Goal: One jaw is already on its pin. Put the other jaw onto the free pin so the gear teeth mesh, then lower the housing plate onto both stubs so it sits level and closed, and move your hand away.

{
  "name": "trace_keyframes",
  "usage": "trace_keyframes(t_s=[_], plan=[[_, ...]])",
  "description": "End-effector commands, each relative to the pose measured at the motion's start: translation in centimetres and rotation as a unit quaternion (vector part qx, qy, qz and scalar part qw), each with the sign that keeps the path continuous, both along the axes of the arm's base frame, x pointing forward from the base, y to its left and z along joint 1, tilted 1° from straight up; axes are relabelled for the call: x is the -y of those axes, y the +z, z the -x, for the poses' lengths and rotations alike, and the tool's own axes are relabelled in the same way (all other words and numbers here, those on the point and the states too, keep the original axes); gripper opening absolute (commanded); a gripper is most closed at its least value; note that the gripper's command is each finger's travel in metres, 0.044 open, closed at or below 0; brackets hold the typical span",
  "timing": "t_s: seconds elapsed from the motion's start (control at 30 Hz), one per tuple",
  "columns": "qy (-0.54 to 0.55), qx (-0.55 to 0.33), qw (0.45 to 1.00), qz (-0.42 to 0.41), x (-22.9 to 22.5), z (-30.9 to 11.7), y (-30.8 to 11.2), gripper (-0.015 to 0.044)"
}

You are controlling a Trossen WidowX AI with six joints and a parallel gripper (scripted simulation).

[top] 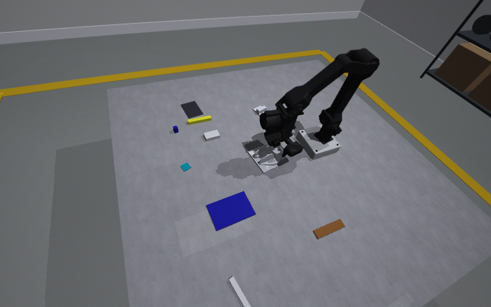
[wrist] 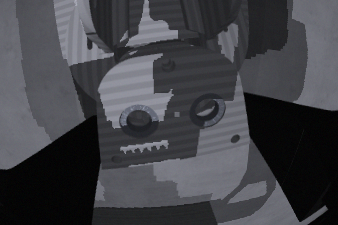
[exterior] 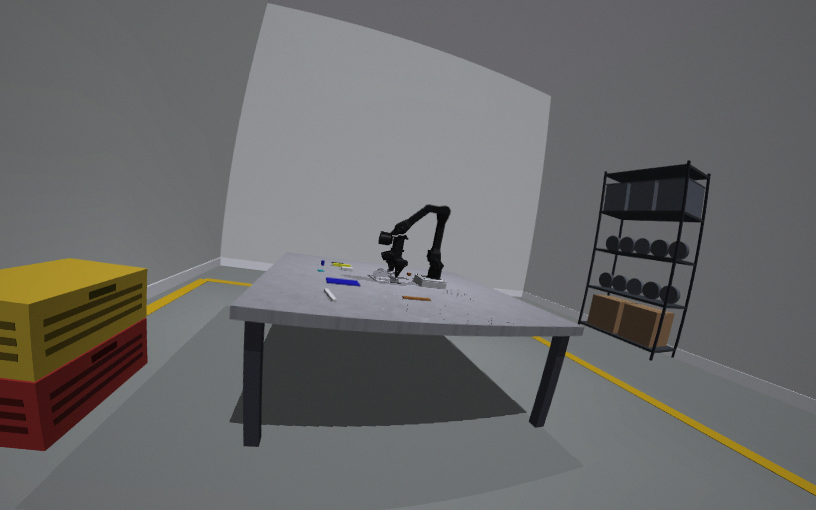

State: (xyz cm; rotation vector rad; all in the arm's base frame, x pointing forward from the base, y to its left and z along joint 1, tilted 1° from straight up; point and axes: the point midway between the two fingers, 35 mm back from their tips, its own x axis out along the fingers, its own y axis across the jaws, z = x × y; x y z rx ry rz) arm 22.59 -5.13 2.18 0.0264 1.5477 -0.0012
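My gripper [top: 284, 147] [exterior: 396, 270] [wrist: 169, 111] is shut on the housing plate [wrist: 175, 83], a rounded plate with two large ringed holes, one finger at each side. The plate is held above the pale mechanism base [top: 264, 168] [exterior: 379, 275], close in front of the robot's foot. In the wrist view, two dark, ridged jaw parts, a left jaw [wrist: 107, 8] and a right jaw [wrist: 215, 1], stick out beyond the plate's far edge. The pins, the stubs and the meshing of the teeth are hidden under the plate. I cannot tell how high the plate is above the stubs.
A white block [top: 212, 135], yellow bar [top: 199, 120], blue cube [top: 175, 129], black sheet [top: 191, 109] and teal square [top: 185, 167] lie left of the mechanism. A small white part [top: 259, 109] lies behind it. A blue panel [top: 230, 210] and brown bar [top: 328, 229] lie nearer the camera.
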Motion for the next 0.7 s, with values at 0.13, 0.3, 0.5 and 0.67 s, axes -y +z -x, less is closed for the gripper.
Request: trace_keyframes(t_s=[0.13, 0.3, 0.5, 0.67], plan=[[0.001, -0.004, 1.0, -0.002, -0.06, 0.12, -0.45, 0.0351], [0.001, -0.004, 1.0, -0.002, -0.06, 0.12, -0.45, 0.0351], [0.0, -0.004, 1.0, -0.002, -0.06, 0.12, -0.47, 0.0351], [-0.002, -0.004, 1.0, -0.002, -0.07, 0.12, -0.7, 0.0351]])
